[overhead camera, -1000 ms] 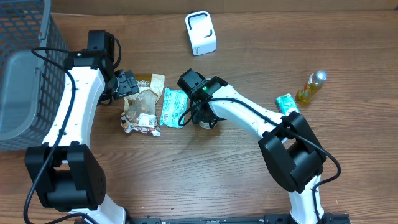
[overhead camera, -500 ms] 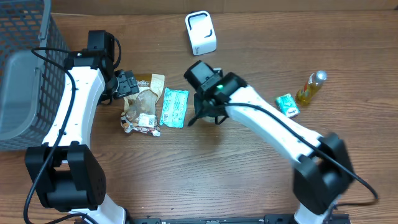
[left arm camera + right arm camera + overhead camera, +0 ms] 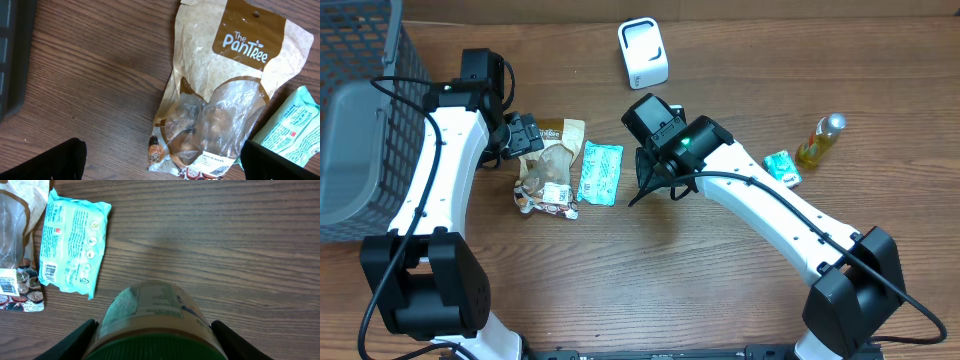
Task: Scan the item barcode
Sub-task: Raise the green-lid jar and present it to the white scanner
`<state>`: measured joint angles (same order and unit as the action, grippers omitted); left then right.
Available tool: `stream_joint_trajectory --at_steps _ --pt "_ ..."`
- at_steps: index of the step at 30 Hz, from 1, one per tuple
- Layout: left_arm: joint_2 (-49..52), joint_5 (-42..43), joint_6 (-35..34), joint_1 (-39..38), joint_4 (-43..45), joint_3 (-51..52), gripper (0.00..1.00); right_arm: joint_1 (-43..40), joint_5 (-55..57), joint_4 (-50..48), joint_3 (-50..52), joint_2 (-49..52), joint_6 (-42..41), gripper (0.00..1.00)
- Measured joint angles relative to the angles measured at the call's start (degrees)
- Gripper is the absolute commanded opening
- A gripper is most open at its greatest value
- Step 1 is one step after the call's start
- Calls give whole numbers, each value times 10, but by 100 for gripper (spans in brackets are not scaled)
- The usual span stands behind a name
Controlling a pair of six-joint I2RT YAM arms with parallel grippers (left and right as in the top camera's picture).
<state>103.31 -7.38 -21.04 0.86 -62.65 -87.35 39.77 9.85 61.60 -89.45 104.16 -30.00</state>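
I am gripping a green-lidded jar (image 3: 150,305) in the right tool (image 3: 152,332), one finger on each side of its body so the printed label is facing up, uncovered for reading. The white scanner (image 3: 642,52) is standing well apart at the back of the bench (image 3: 720,290), so I judge the jar is needing a carry over to it. My left tool (image 3: 160,155) is hanging wide, gripping nothing, over the PanTree pouch (image 3: 225,90) beside the teal packet (image 3: 72,240), probably waiting its turn.

jar (image 3: 155,312) cut off below, its print perhaps too small, basket (image 3: 375,50) cropped left
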Motion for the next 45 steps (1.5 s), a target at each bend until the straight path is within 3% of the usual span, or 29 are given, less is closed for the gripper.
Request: stream_joint_trajectory --at_steps 6,12,22,27,33,38,45 --pt "0 0 0 0 0 0 99 0 0 4 0 0 0 44" --pt "0 0 0 0 0 0 100 0 -14 12 0 0 0 24" --pt "0 0 0 0 0 0 100 0 -37 -56 -9 0 35 18" --pt "0 0 0 0 0 0 99 0 8 -83 -103 2 78 21" --pt "0 0 0 0 0 0 100 -3 63 -248 -149 3 144 18" --pt "0 0 0 0 0 0 100 -30 70 -319 -149 13 156 18" --pt "0 0 0 0 0 0 100 -88 75 -483 -149 129 164 17"
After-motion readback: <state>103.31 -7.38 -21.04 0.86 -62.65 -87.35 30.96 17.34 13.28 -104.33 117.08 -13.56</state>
